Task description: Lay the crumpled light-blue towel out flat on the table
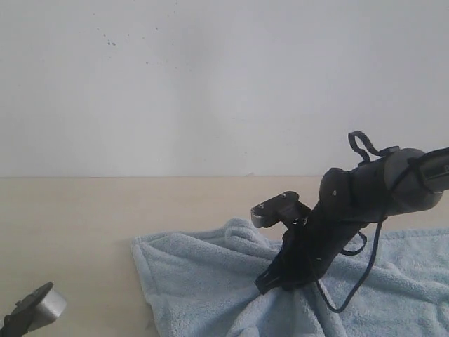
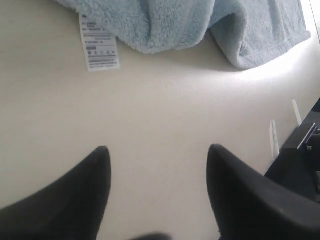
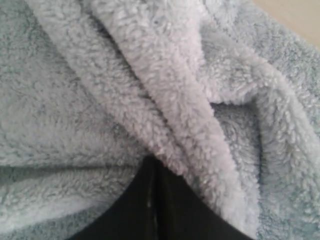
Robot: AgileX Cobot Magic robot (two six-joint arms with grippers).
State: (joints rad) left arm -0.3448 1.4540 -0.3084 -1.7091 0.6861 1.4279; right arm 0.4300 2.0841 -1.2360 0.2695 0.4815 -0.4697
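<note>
The light-blue towel (image 1: pixel 196 270) lies rumpled on the beige table (image 1: pixel 70 217), covering the lower middle and right of the exterior view. My right gripper (image 1: pixel 270 284) points down into it, and folds radiate from its tip. In the right wrist view its jaws (image 3: pixel 152 162) are pressed together on a raised ridge of the towel (image 3: pixel 75 100). My left gripper (image 2: pixel 157 155) hangs open over the bare table (image 2: pixel 150 100), nothing between its fingers. The towel's edge (image 2: pixel 165 25) lies beyond it, a gap of table between them.
A white care label (image 2: pixel 100 45) sticks out flat from the towel's hem. A white wall (image 1: pixel 210 84) closes the table's far side. Part of my left arm (image 1: pixel 31 309) shows at the lower left corner. A dark stand (image 2: pixel 300 165) sits beside the table edge.
</note>
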